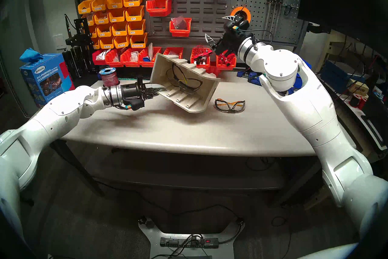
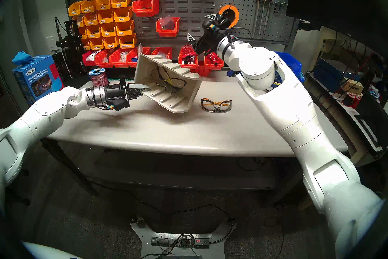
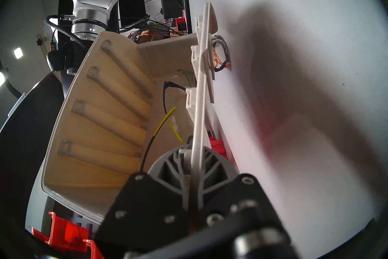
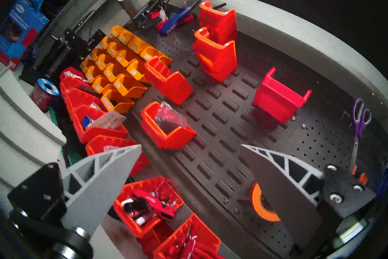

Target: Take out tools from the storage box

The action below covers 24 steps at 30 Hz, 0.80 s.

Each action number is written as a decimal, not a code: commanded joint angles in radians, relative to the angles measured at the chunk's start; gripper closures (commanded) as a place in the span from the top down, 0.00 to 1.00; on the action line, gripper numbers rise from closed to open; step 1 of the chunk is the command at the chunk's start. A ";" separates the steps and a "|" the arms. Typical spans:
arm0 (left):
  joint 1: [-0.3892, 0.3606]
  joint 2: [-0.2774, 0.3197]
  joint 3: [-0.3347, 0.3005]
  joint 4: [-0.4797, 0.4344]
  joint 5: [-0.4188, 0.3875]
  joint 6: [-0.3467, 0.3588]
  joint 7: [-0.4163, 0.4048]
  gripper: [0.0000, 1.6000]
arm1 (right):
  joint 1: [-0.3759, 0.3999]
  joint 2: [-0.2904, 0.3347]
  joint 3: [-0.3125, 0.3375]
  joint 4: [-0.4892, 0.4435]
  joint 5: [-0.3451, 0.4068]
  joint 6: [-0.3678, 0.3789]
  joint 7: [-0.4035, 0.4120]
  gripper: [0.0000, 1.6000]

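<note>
While my left jaws (image 1: 154, 90) pinch the tipped box (image 1: 184, 82) wall | grey glasses (image 1: 183, 82) inside, orange glasses (image 1: 230, 105) on surface (image 1: 147, 126) | right jaws (image 1: 217, 28) spread, empty, raised | advice: tilt slowly, keep grip firm.

hidden: orange glasses (image 3: 220, 56) mostly behind bin (image 3: 100, 117) rim, beyond left claw (image 3: 194, 168) | unclear: fingertips' grip past rim

left tool (image 1: 156, 90) clamped, right tool (image 1: 218, 28) spread wide
</note>
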State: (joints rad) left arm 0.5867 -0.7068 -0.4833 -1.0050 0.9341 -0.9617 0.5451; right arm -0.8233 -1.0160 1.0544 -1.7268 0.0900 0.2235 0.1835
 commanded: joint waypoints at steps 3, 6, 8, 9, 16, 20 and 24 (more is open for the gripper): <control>-0.047 -0.004 0.008 0.002 0.002 0.002 0.050 0.00 | 0.034 -0.003 0.046 -0.110 0.074 -0.026 0.057 1.00; -0.051 -0.005 0.016 0.005 0.006 0.002 0.060 0.00 | 0.024 -0.006 0.072 -0.149 0.129 -0.017 0.085 1.00; -0.053 -0.005 0.019 0.006 0.007 0.002 0.064 0.00 | 0.017 -0.006 0.084 -0.181 0.166 -0.007 0.107 1.00; -0.055 -0.005 0.022 0.008 0.009 0.002 0.068 0.00 | 0.010 -0.007 0.092 -0.198 0.192 0.000 0.121 1.00; -0.071 -0.005 0.050 0.018 0.019 0.002 0.100 0.00 | -0.045 -0.001 0.128 -0.293 0.325 0.068 0.169 1.00; -0.082 -0.006 0.069 0.024 0.025 0.002 0.119 0.00 | -0.088 0.000 0.127 -0.333 0.380 0.095 0.188 1.00; -0.094 -0.006 0.092 0.030 0.030 0.002 0.139 0.00 | -0.123 0.001 0.118 -0.359 0.421 0.101 0.212 1.00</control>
State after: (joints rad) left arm 0.5462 -0.7109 -0.4051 -0.9788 0.9609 -0.9617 0.6338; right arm -0.8823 -1.0208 1.1681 -2.0269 0.4490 0.3054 0.3706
